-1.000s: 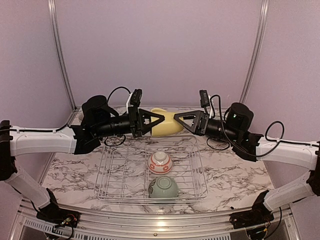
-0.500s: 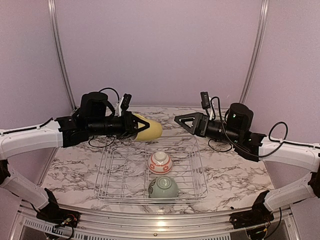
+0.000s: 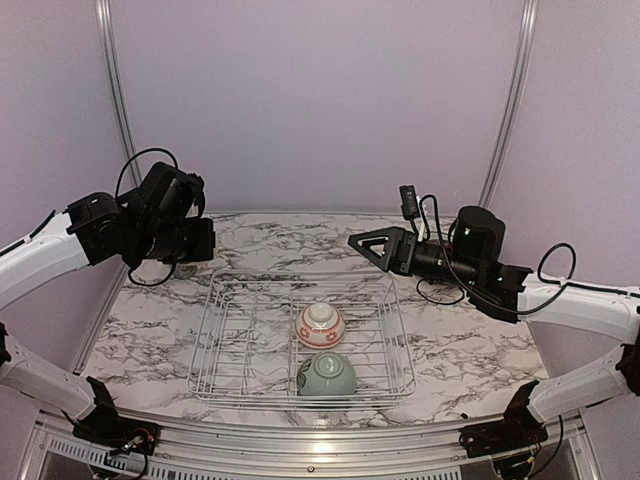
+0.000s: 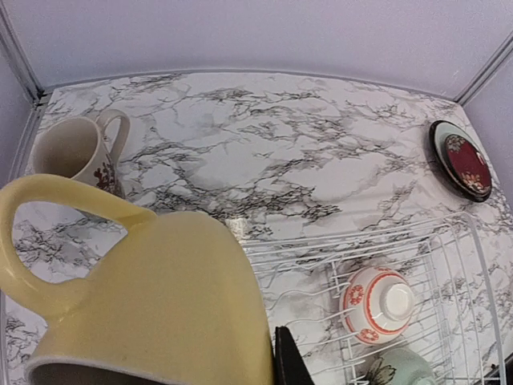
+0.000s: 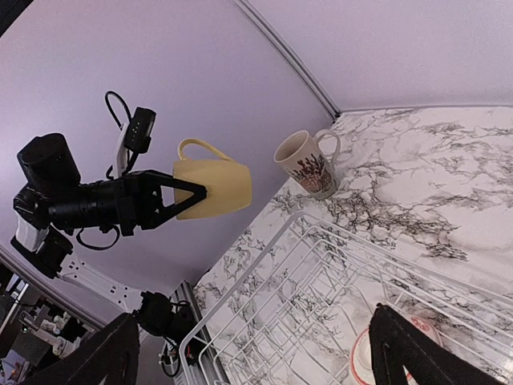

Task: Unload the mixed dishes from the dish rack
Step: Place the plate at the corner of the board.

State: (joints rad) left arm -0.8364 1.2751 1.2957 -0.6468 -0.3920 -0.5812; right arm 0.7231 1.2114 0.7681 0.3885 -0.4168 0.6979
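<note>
Top cam: wire rack [image 3: 205, 335] sits at ctr of the marble table [image 3: 130, 350]. Two bowls are in it, both upside down: red-and-white bowl [image 3: 320, 325] mid-rack, green bowl [image 3: 327, 375] just in front of it at the near edge. Right gripper [image 3: 356, 241] hangs over the rack's far right corner, pointing left, fingers apart w/ nothing btwn them. Left arm [image 3: 120, 225] is out over the table's left side, near the rack's left edge. Its tip is hidden from here.

Left wrist cam: yellow cup [image 4: 160, 305] fills the lower left, on its side w/ handle up. One black finger [image 4: 287, 362] sits tight against its wall. Beyond the cup a cream mug [image 4: 76, 152] stands upright on the marble at far left. Dark red plate [image 4: 461, 160] lies on the table past the rack's far right corner. Both bowls show in the rack, lower right.

Right wrist cam: left gripper [image 5: 196, 192] is clamped on the yellow cup and holds it in mid-air, handle up, off to the rack's left. The cream mug stands on the table near the rack's far left corner. This cam's own fingers [image 5: 112, 353] sit at the two bottom corners, wide apart, w/ rack wires and the red-and-white bowl's edge below.
</note>
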